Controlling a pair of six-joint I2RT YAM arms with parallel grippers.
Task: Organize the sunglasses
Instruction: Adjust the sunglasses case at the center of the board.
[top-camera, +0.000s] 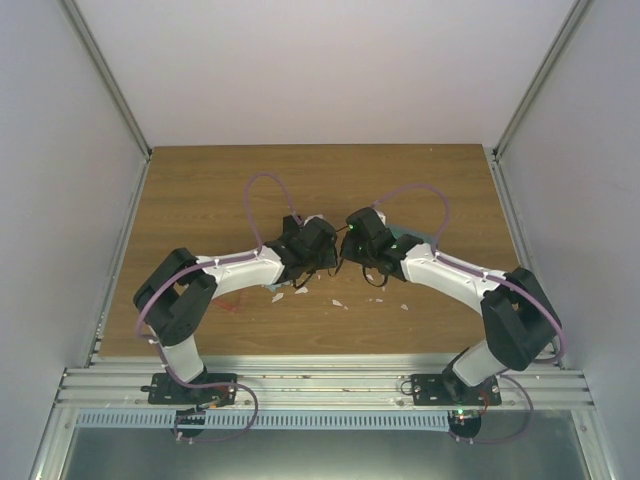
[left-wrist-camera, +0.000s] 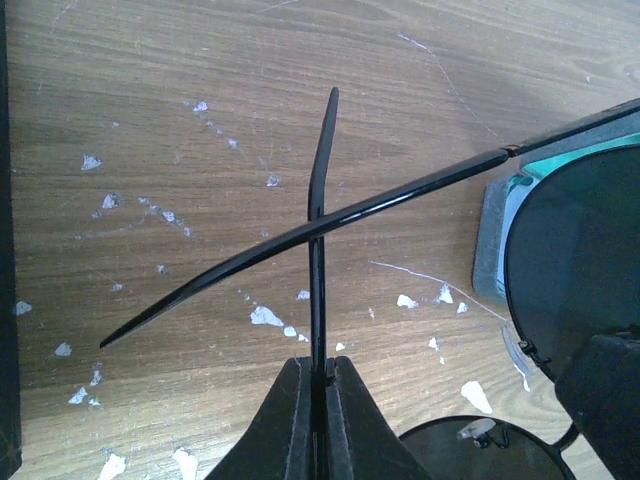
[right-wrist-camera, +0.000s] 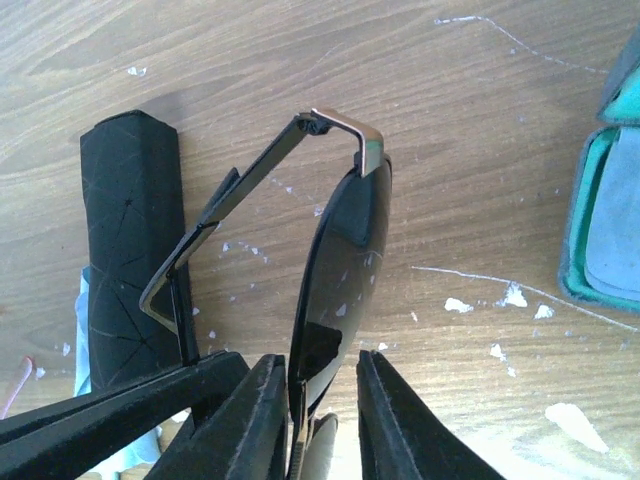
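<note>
top view: left hand (top-camera: 320, 246) and right hand (top-camera: 352, 233) meet mid-counter (top-camera: 200, 200), bare white walls (top-camera: 300, 60) around. left wrist: left hand clamped on one temple (left-wrist-camera: 318, 200) of the sunglasses (left-wrist-camera: 575, 250), over the flecked counter. right wrist: right hand's fingers (right-wrist-camera: 395, 420) apart, straddling a lens (right-wrist-camera: 335, 270). teal case (right-wrist-camera: 605, 220) lies open nearby; folding and casing are left to do, i'd say.

i see the sunglasses (right-wrist-camera: 340, 260): thin black wire frame, dark lenses (left-wrist-camera: 580, 260), slim black temples (left-wrist-camera: 300, 235). they hang above the table (top-camera: 200, 200) near its middle, temples crossing.
</note>
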